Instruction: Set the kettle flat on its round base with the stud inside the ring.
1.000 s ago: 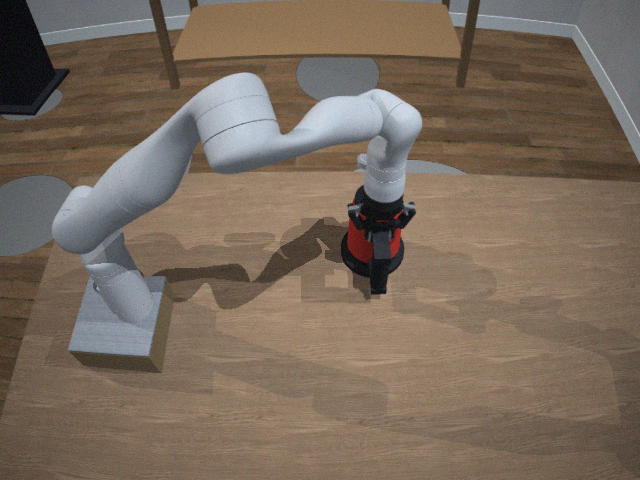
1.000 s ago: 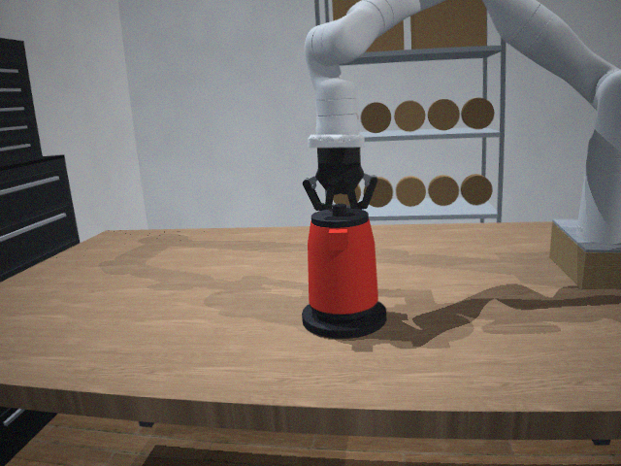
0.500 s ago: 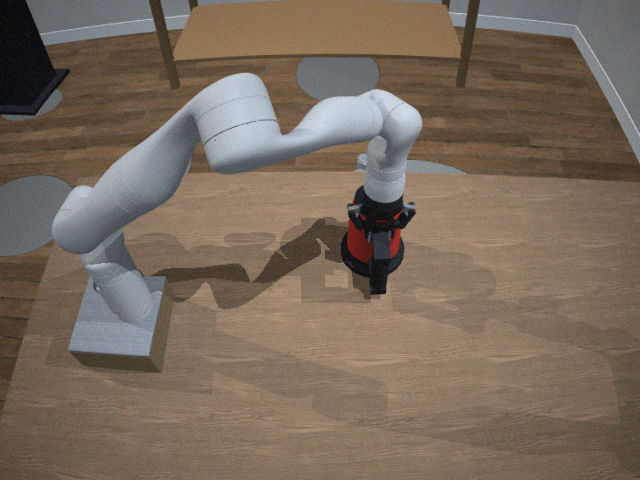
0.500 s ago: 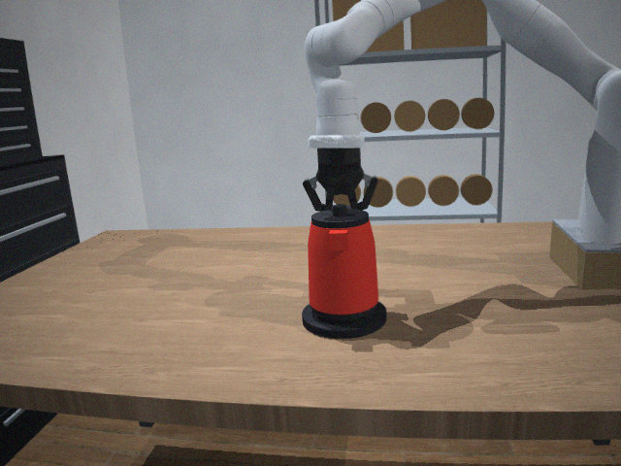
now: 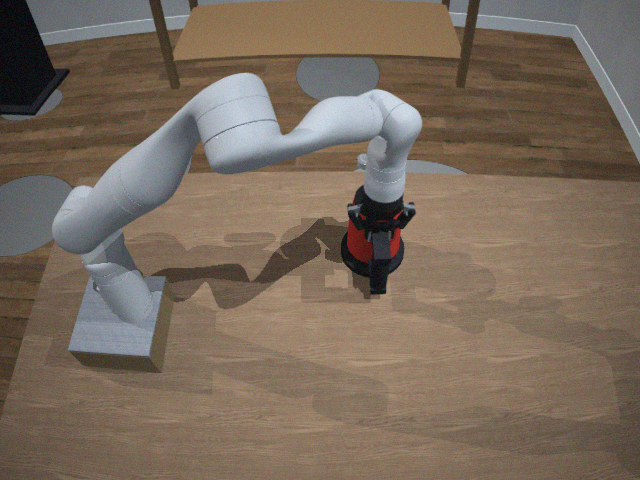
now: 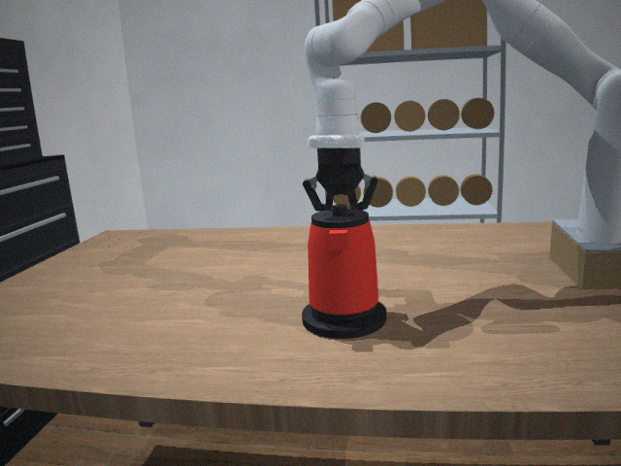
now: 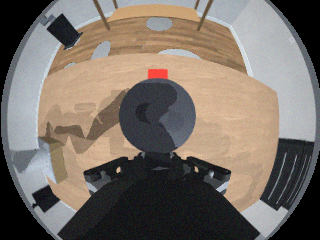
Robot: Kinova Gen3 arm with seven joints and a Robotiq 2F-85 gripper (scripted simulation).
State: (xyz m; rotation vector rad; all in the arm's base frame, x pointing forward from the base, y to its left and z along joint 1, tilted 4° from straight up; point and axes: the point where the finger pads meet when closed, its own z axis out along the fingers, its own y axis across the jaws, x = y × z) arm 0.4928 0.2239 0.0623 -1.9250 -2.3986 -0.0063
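The red kettle (image 5: 357,243) (image 6: 343,265) stands over its round black base (image 5: 348,262) (image 6: 320,328), low and near the middle of the disk. It looks close to upright, perhaps leaning very slightly in the exterior view. The dark lid (image 7: 175,122) faces the wrist camera. No clear gap shows between kettle and base; whether the stud is inside the ring is hidden. The base lies flat. My gripper (image 5: 381,235) (image 7: 157,154) points down behind the lid, shut on the black handle (image 5: 379,268), on the side opposite the red spout (image 6: 337,232) (image 7: 157,74). In the exterior view the kettle hides its fingertips.
The wooden table (image 5: 289,413) (image 6: 150,350) carries the arm's block mount (image 5: 116,330) (image 6: 597,265), left in the top view and right in the exterior view. The table's far edge runs behind the kettle in the top view. Shelves (image 6: 431,135) and a black drawer cabinet (image 6: 35,200) stand beyond the table.
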